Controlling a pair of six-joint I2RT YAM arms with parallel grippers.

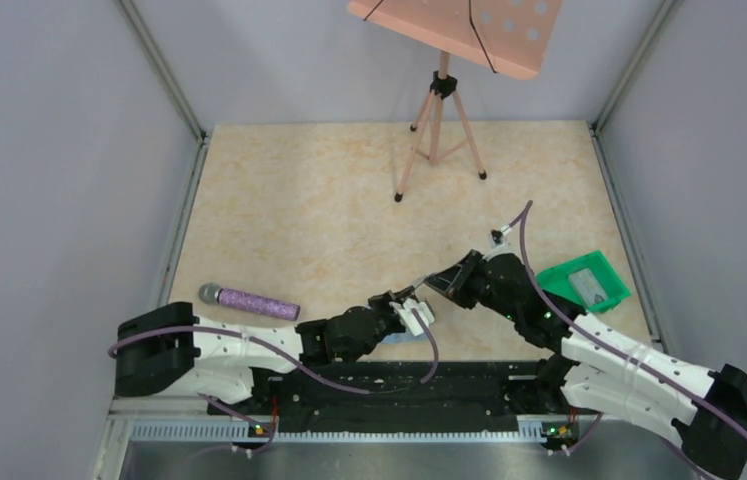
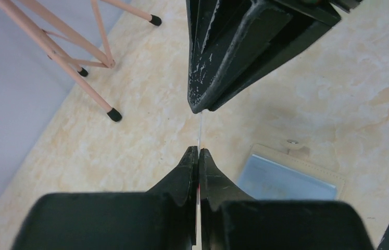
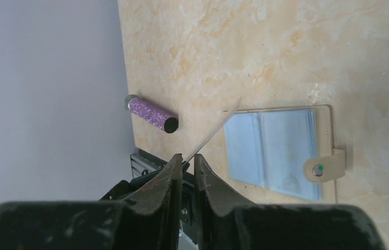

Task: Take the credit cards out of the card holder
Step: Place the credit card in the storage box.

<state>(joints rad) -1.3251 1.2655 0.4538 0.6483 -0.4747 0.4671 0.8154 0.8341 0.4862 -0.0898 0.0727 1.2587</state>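
checking grippers first: found left gripper (image 2: 198, 150) clamped narrow on one edge of a credit card (image 3: 214, 128), right gripper (image 3: 187, 158) opening at the opposite edge. judged risks: flexing or snapping the thin, stiff, pale sheet if tugged both ways; slipping off smooth faces. located card holder (image 3: 280, 143) lying open on marbled table (image 3: 286, 47) beneath: glossy blue sleeves, beige border, snap tab.
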